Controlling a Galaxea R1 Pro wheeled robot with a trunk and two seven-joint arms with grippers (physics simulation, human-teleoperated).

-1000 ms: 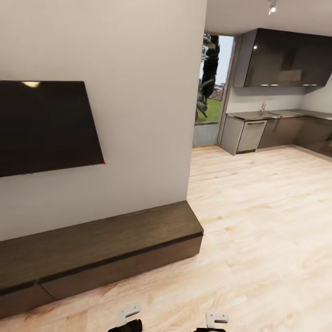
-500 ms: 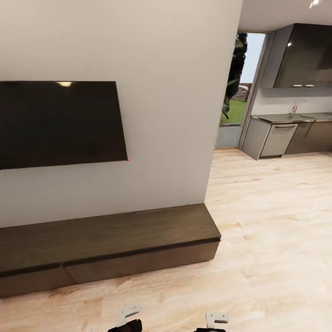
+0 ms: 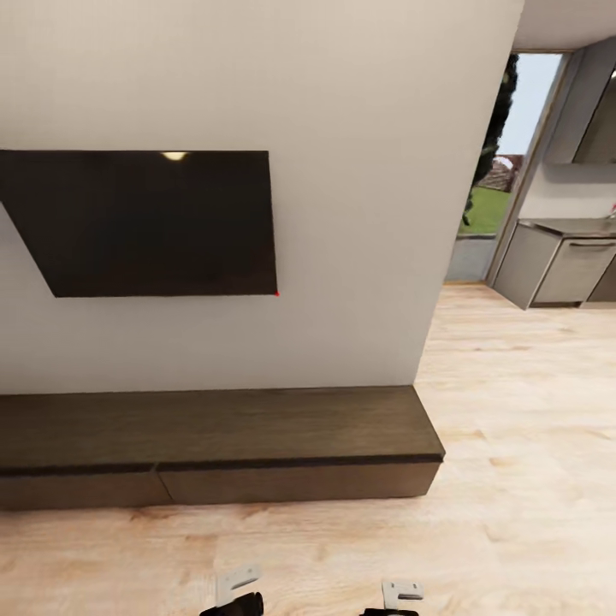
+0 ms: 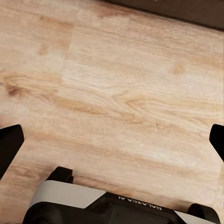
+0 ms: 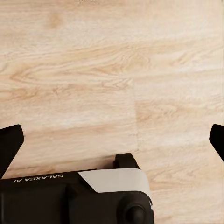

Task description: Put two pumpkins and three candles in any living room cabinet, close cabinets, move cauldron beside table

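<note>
Left gripper (image 4: pixel 112 140) and right gripper (image 5: pixel 112 137) spread wide, empty, above bare plank floor (image 3: pixel 513 479). Ahead, long dark cabinet (image 3: pixel 214 445) against grey wall (image 3: pixel 359 171), drawer fronts flush, beneath black TV (image 3: pixel 154 222). Kitchen units (image 3: pixel 556 265) far right.

Left gripper (image 4: pixel 112 140) fingers spread wide, nothing between them, right gripper (image 5: pixel 112 140) likewise wide apart and unladen, both wrists low, pointing down at the floor (image 4: pixel 121 93)
</note>
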